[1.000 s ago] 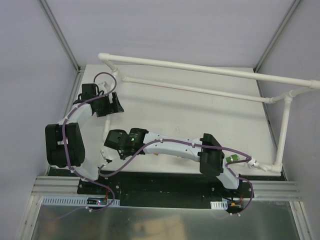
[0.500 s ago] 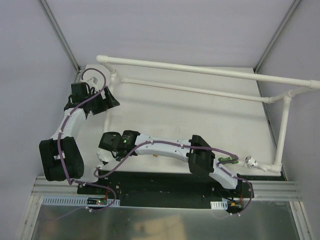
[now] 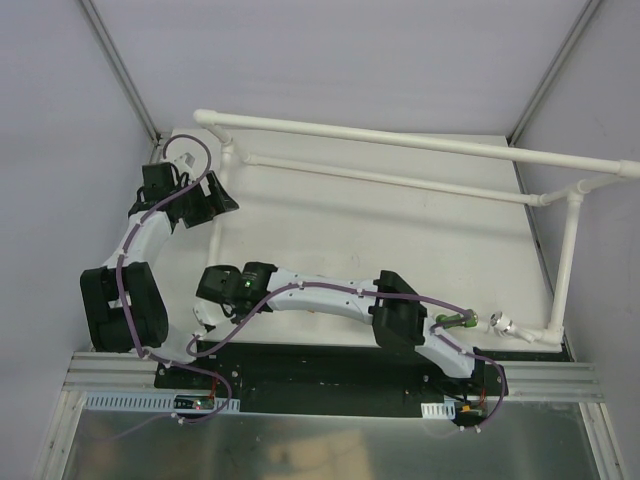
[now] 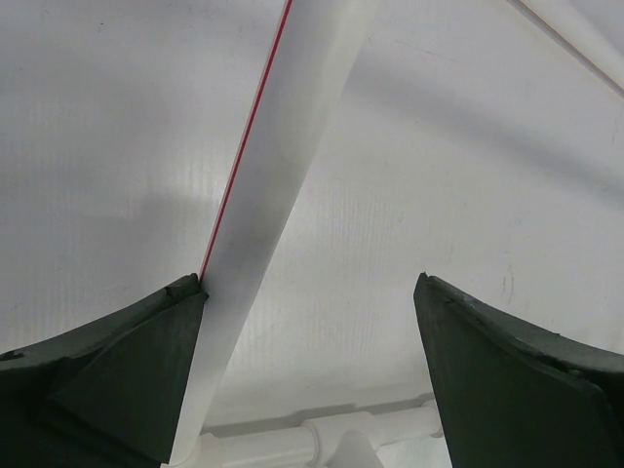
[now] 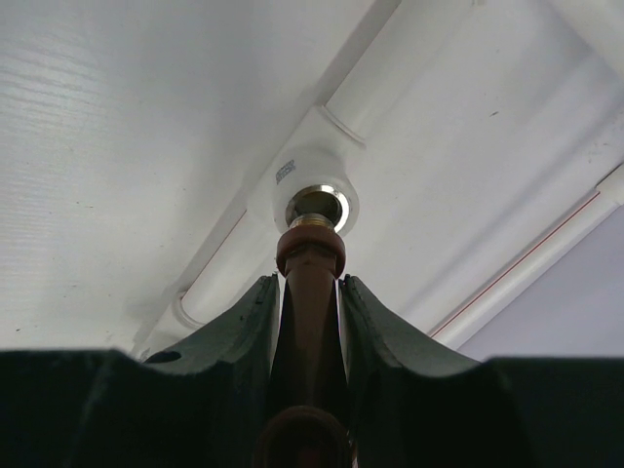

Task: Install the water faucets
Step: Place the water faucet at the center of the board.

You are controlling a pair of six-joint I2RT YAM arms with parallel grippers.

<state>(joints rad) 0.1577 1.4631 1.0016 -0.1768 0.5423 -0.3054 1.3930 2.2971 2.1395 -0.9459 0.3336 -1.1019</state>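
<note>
Both arms have swung left over the last second. The left one also rose and the right one also came down.

My right claw (image 5: 310,285) is pinched tight on the brown faucet (image 5: 310,252). Its brass tip sits at the mouth of the socket (image 5: 293,207); I can't tell if the threads have caught.

Risks:
- Off-axis entry would cross-thread it.
- The faucet body is glossy round plastic and could spin or slip between my pads when I twist.
- My left claw (image 4: 307,283) is spread wide. The pipe (image 4: 278,175) behind the socket lies below its fingers, touching neither, so the frame may shift when I push.

The socket is a brass ring in a rounded matte white fitting (image 5: 283,175). The pipe is smooth, round and white with a thin red stripe. The table (image 5: 127,146) is finely ribbed white sheet.

The green faucet (image 3: 455,320) lies well right of the socket and looks not yet fitted.
</note>
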